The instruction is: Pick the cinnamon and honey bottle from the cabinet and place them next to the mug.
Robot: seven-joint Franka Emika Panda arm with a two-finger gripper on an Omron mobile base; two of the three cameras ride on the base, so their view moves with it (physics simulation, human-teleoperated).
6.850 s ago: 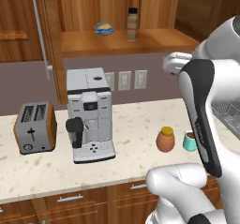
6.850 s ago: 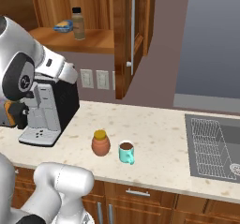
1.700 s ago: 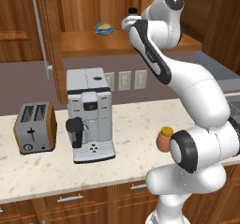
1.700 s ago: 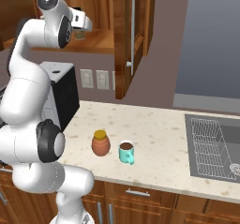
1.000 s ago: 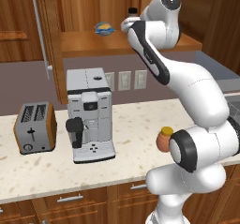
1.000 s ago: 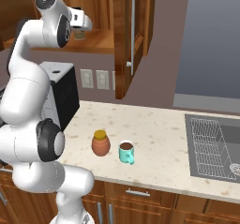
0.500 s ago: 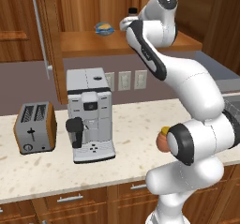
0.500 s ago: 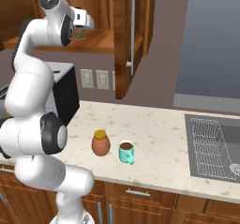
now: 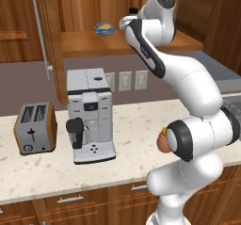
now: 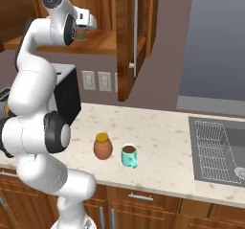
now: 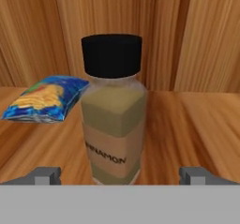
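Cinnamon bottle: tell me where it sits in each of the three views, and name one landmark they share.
Left base view: the cinnamon bottle is at top centre; just its black cap peeks out behind the arm.
Right base view: upper left, tan body partly hidden by the arm.
Hand view: centre, upright, label facing the camera.
Shared landmark: the wooden shelf board it stands on.

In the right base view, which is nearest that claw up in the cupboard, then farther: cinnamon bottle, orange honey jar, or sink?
1. cinnamon: on the cabinet shelf, right at the open gripper.
2. honey bottle: down on the counter, left of the mug.
3. sink: far right of the counter.
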